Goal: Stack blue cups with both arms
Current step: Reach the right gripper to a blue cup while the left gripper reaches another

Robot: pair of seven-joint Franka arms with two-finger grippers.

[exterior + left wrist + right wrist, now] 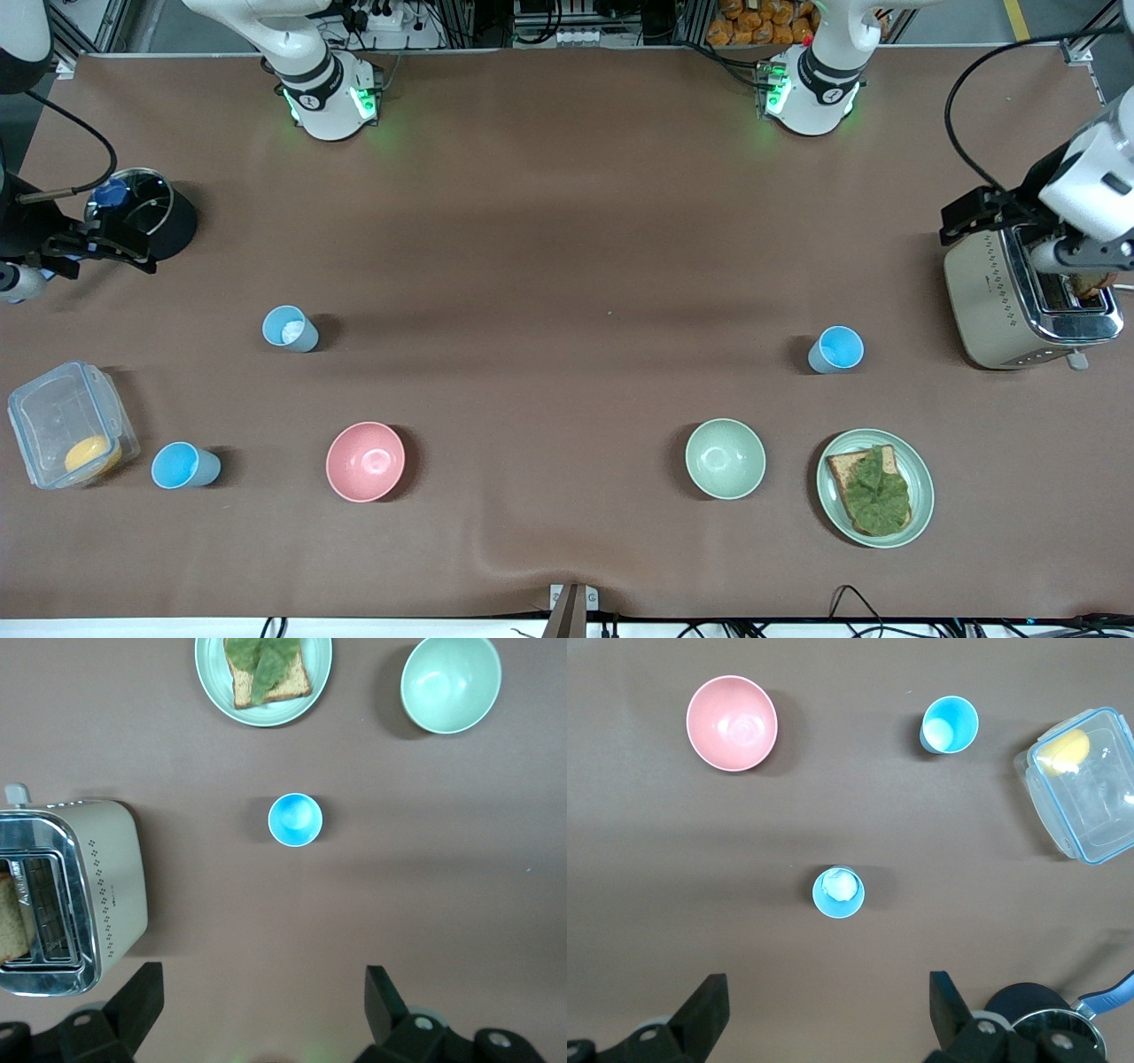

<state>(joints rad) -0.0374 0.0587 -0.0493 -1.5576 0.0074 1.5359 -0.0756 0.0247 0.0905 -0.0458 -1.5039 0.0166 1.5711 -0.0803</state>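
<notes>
Three light-blue cups stand upright and apart on the brown table. One cup (835, 349) is toward the left arm's end and shows in the left wrist view (295, 819). A second cup (290, 329) toward the right arm's end has a whitish patch inside and shows in the right wrist view (838, 892). The third cup (184, 466) stands nearer the front camera, beside a clear box, and also shows in the right wrist view (950, 724). My left gripper (264, 992) hangs open and empty high by the toaster (997, 226). My right gripper (828, 992) hangs open and empty high by the black pot (97, 252).
A pink bowl (365, 461), a pale green bowl (725, 458) and a plate (921, 496) with toast and lettuce stand near the front edge. A toaster (983, 301) stands at the left arm's end. A black pot (168, 221) and a clear box (53, 416) stand at the right arm's end.
</notes>
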